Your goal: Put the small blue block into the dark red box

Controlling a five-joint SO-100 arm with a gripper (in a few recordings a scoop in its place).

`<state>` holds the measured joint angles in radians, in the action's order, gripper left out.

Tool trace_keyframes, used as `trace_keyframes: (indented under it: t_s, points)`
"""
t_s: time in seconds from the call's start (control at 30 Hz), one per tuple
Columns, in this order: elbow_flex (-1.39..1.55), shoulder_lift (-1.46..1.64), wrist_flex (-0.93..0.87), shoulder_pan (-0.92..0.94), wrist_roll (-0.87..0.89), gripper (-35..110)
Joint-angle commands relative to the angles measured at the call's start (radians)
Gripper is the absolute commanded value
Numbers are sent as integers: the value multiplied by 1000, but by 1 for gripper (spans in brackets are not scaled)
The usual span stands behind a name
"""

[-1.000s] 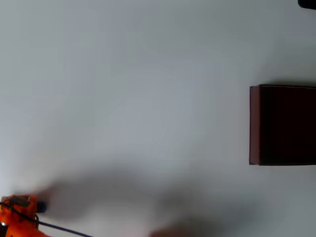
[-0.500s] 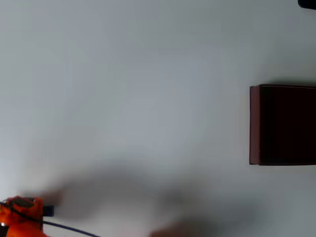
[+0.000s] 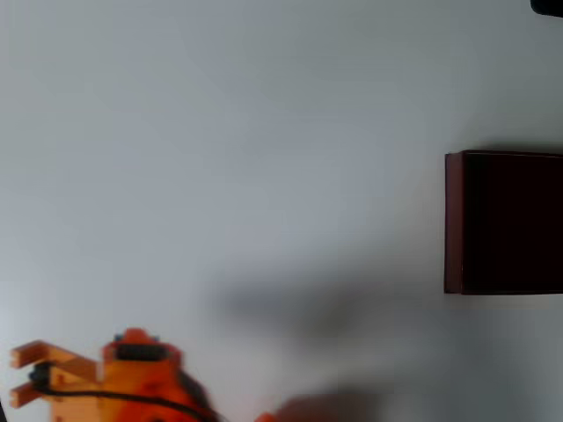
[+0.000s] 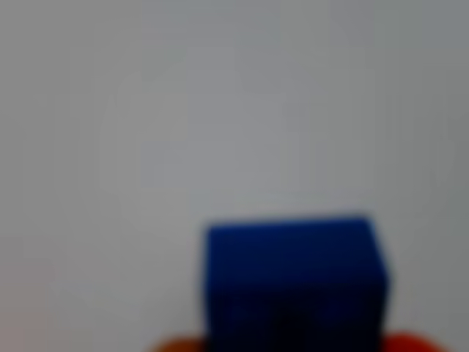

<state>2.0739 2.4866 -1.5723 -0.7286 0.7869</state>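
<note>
though blurred, one small blue block (image 4: 293, 282), one dark red box (image 3: 503, 221)

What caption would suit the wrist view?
Blurred close-up: blue block above orange fingers, plain grey table behind.

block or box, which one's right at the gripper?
The block: blue, tight against the orange gripper in the wrist view. The box sits far right overhead.
</note>
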Motion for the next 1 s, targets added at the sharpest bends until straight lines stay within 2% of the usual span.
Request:
trace_keyframes:
  t_s: [0.0,0.2,0.43,0.7,0.97]
  points:
    - [-21,163,-52,242,-138,0]
    - [-176,106,-28,601,-356,0]
    - [-195,60,98,953,-466,0]
    - [-209,-152,285,1238,-511,0]
    - [-365,-606,445,1425,-508,0]
